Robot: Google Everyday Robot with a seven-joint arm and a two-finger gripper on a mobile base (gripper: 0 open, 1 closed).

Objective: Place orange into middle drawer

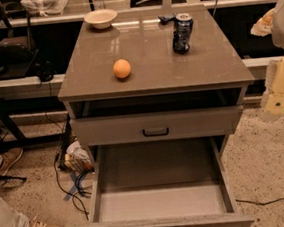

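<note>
Pincer [280, 103] right; one orange [122, 68], one can [182, 33]

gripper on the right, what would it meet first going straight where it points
Probably the floor beside the open middle drawer; the gripper hangs at the right edge pointing down-left, depth unclear.

The gripper [279, 101] hangs at the far right edge, near the front right corner of the cabinet top [151, 49]. Left of it and higher, the orange [122, 68] rests on that top. A drinks can [182, 32] stands nearer the gripper, and a pale bowl [100, 18] is farthest away. Below and left of the gripper, the middle drawer [163, 201] stands pulled open.
</note>
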